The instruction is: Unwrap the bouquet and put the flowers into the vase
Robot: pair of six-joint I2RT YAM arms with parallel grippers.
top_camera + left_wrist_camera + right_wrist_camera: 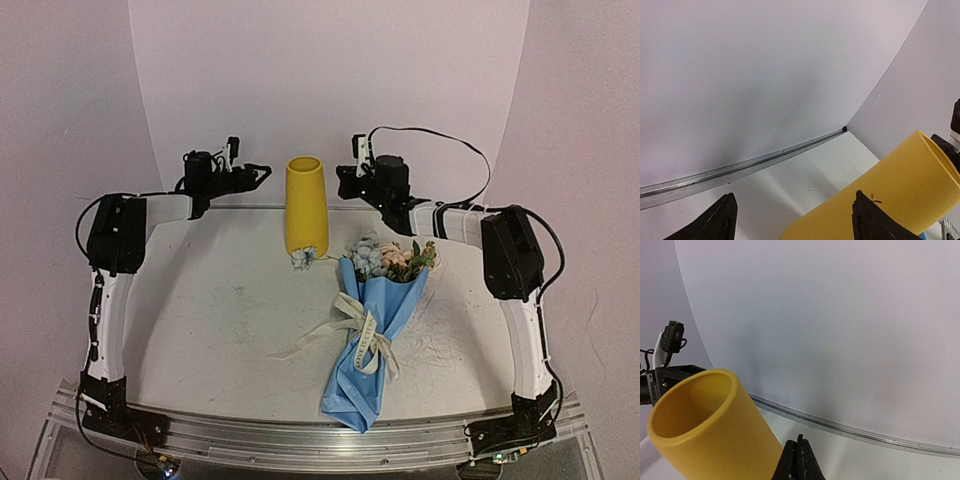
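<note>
The yellow vase (306, 205) stands upright at the back middle of the table. In front of it and to the right lies the bouquet (372, 350) in light blue paper, tied with a cream ribbon bow (360, 328). Its flowers (385, 258) point toward the back. My left gripper (258, 175) hovers left of the vase mouth. It is open, with fingers (720, 222) wide apart and nothing between them, and the vase (905, 185) lies beyond the right finger. My right gripper (345, 182) hangs right of the vase mouth. Its jaws (800, 460) are shut on nothing, beside the vase (705, 430).
One small pale bloom (303, 258) lies loose at the vase's foot. A metal rail (740, 167) runs along the table's back edge under the curved white backdrop. The left arm's wrist (665, 365) shows behind the vase in the right wrist view.
</note>
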